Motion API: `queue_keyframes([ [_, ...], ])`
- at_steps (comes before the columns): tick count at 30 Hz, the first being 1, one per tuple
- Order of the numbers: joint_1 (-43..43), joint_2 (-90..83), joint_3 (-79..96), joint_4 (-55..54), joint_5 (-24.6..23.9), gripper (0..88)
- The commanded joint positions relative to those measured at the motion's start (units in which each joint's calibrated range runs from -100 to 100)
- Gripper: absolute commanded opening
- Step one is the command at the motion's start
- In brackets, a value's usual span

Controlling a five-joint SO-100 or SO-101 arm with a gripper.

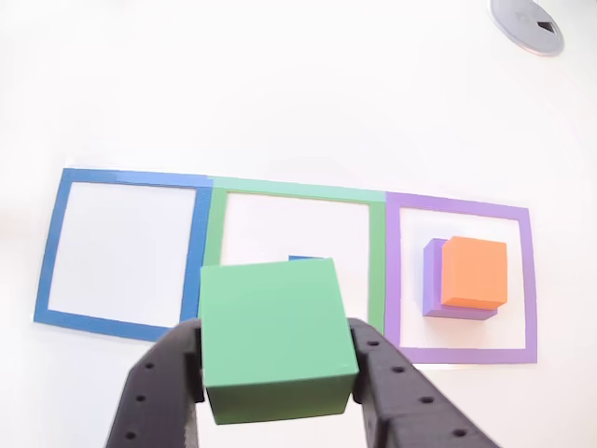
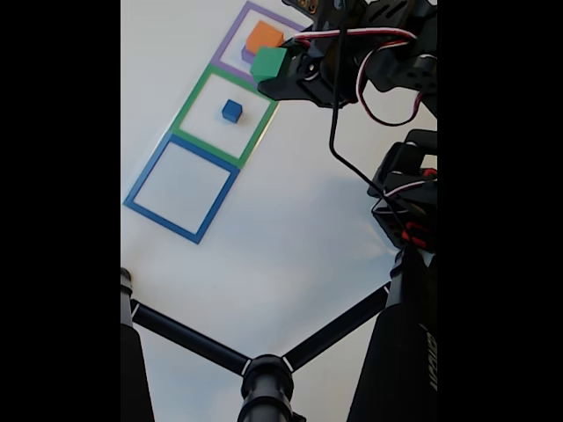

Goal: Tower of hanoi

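The gripper [image 1: 278, 373] clamps the green block [image 1: 277, 338] between both fingers, raised off the table [image 1: 280, 112] over the green tape square [image 1: 216, 233]. The blue cube [image 2: 231, 111] sits inside that square, mostly hidden behind the block in the other view. The orange block [image 1: 475, 272] rests on the purple block [image 1: 433, 278] inside the purple tape square [image 1: 527, 280]; the blue tape square [image 1: 56, 243] adjoins the green one, and no legible writing shows.

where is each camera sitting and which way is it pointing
Other view: rides at the gripper, looking forward and down past two black fingers shut on the green block, at three tape squares.
Fixed view: stands high beside the table, looking down along the tape squares; the arm enters top right, a black stand at the bottom.
Shared: green block, blue cube, orange block on the purple block.
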Motion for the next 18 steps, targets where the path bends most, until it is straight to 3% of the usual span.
queue_keyframes([
  [1,-5.0,-1.9,-3.7,1.2,0.0,7.7],
  [18,-21.3,-2.0,0.1,1.9,0.0,7.8],
])
